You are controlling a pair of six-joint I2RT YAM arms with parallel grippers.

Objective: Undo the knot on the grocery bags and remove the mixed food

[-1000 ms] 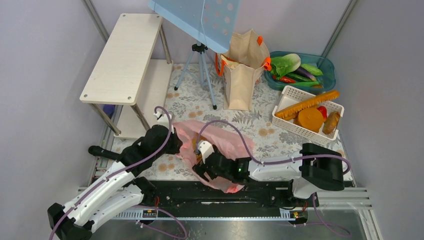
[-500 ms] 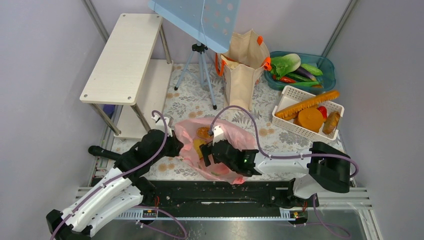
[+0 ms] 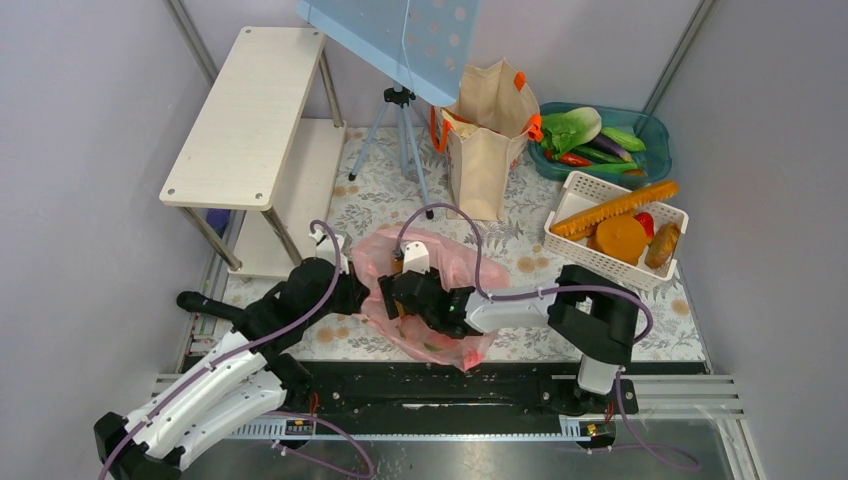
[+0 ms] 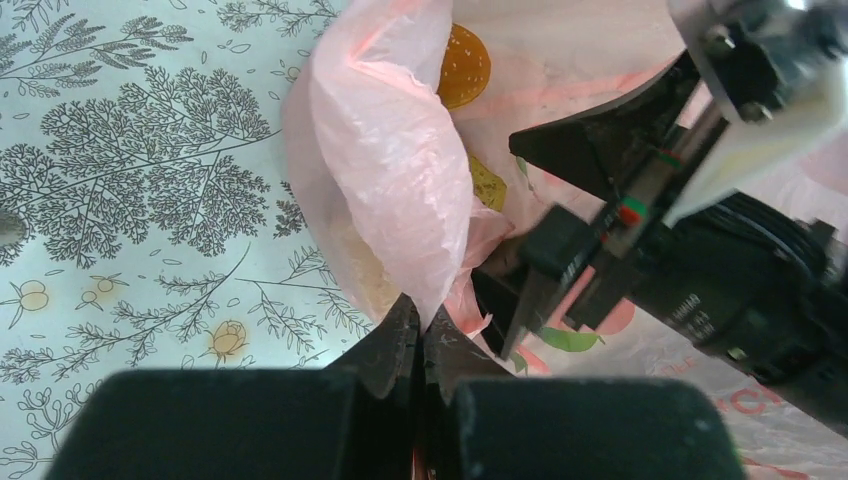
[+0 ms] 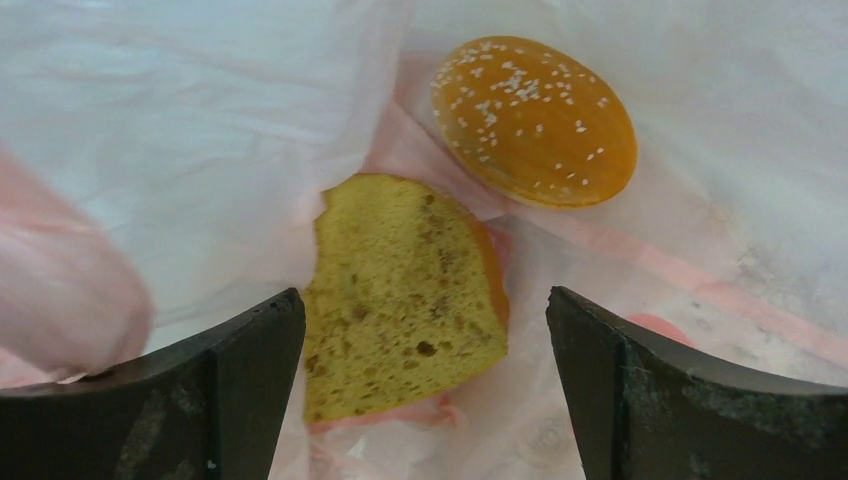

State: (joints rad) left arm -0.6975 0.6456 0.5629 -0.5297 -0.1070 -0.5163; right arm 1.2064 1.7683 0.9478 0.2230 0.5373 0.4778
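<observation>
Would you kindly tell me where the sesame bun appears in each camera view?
Top external: the bun is barely visible inside the pink bag, just behind the right gripper.
Left wrist: top centre, seen inside the bag.
Right wrist: upper right, beyond the bread slice.
Shared landmark: the pink bag.

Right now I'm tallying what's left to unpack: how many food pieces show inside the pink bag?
2. A yellow bread slice lies between the open right tool's fingers; a sesame bun sits just beyond it. The pink bag's folds may hide more.
</observation>
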